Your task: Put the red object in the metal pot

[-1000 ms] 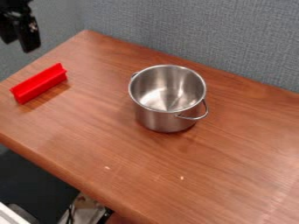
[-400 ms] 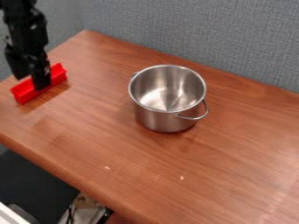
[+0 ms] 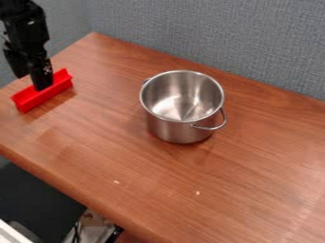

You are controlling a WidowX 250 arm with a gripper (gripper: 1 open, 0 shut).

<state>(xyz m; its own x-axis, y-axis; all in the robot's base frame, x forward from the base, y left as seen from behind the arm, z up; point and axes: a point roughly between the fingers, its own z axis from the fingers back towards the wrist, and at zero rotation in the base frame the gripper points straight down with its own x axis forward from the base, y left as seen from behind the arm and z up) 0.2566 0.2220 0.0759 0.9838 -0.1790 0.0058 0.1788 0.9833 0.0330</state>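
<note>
The black pincer (image 3: 40, 78) is pointing straight down at the far left end of the table, its jaws standing released and wide, and it is hovering low over the middle of the red object (image 3: 42, 91) with its fingertips reaching down around that block; whether they are touching it cannot be told. The bright red, elongated flat block is lying directly beneath the pincer on the wooden table (image 3: 152, 176), close to the table's left corner. Well off to the pincer's right, the shiny metal pot (image 3: 183, 106) is standing upright and empty, one loop handle showing at its rim.
</note>
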